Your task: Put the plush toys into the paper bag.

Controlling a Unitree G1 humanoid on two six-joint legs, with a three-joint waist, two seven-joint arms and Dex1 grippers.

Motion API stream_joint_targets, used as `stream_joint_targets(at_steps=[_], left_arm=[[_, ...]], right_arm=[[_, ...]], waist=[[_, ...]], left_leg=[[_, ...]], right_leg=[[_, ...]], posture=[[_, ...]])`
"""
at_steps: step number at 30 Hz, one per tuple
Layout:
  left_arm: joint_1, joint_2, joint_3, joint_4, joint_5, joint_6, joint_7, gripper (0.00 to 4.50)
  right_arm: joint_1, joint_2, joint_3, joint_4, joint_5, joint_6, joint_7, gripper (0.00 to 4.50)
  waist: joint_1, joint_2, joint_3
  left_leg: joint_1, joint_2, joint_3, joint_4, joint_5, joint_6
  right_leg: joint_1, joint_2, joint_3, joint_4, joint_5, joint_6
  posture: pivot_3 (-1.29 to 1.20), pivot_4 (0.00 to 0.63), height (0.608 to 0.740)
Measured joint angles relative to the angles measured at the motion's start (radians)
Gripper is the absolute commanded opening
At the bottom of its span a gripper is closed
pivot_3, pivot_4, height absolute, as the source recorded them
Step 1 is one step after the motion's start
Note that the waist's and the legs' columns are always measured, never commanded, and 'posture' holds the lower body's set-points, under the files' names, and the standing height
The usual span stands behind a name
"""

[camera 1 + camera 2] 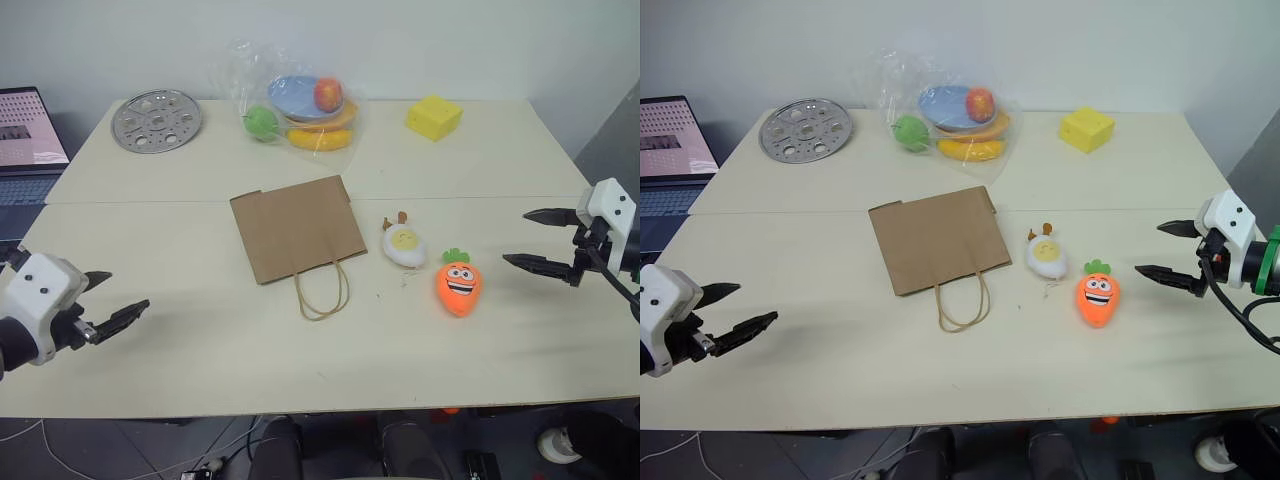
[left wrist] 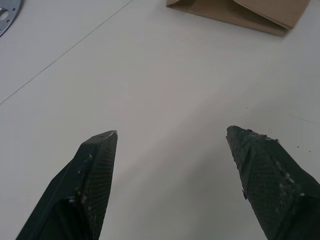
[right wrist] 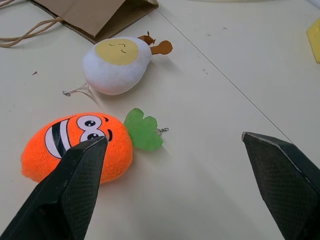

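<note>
Plush toys, the carrot (image 1: 459,286) and egg (image 1: 404,244), lie loose on the counter (image 1: 200,330) just right of the flat paper bag (image 1: 296,226), likely awaiting pickup. Right gripper (image 1: 538,239) hangs right of the carrot, fingers spread, empty; left gripper (image 1: 112,303) waits well left of the bag, also released.

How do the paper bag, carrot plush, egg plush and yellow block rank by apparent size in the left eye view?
1. paper bag
2. carrot plush
3. egg plush and yellow block: look alike; the block lies farther away, so unranked.
</note>
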Motion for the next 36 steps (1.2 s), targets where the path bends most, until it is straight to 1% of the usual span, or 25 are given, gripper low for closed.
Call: stream_joint_targets(at_steps=[12,16,24,34,36], left_arm=[[-0.003,-0.026,0.0,0.001,0.005,-0.002,0.005,3.73],[0.002,-0.033,0.0,0.015,0.028,-0.033,0.005,3.73],[0.003,-0.057,0.003,0.015,0.02,-0.098,-0.015,3.73],[-0.038,-0.049,-0.001,0.015,0.021,-0.114,-0.046,3.73],[-0.045,-0.044,-0.021,0.01,0.021,-0.114,-0.057,3.73]], right_arm=[[-0.001,0.014,0.002,0.0,-0.003,-0.01,0.0,4.5],[-0.002,0.026,0.004,0.0,-0.011,-0.012,0.0,4.5],[-0.008,0.046,0.007,0.001,-0.037,-0.029,-0.002,4.5],[-0.031,0.052,0.016,0.005,-0.042,-0.043,0.0,4.5],[-0.031,0.052,0.016,0.005,-0.042,-0.042,0.0,4.5]], waist=[[0.0,0.0,0.0],[0.0,0.0,0.0],[0.0,0.0,0.0],[0.0,0.0,0.0],[0.0,0.0,0.0]], left_leg=[[0.0,0.0,0.0,0.0,0.0,0.0],[0.0,0.0,0.0,0.0,0.0,0.0],[0.0,0.0,0.0,0.0,0.0,0.0],[0.0,0.0,0.0,0.0,0.0,0.0],[0.0,0.0,0.0,0.0,0.0,0.0]], right_leg=[[0.0,0.0,0.0,0.0,0.0,0.0],[0.0,0.0,0.0,0.0,0.0,0.0],[0.0,0.0,0.0,0.0,0.001,0.0],[0.0,0.0,0.0,0.0,0.001,0.0],[0.0,0.0,0.0,0.0,0.001,0.0]], posture=[[0.0,0.15,0.74],[0.0,0.15,0.74],[0.0,0.15,0.74],[0.0,0.15,0.74],[0.0,0.15,0.74]])
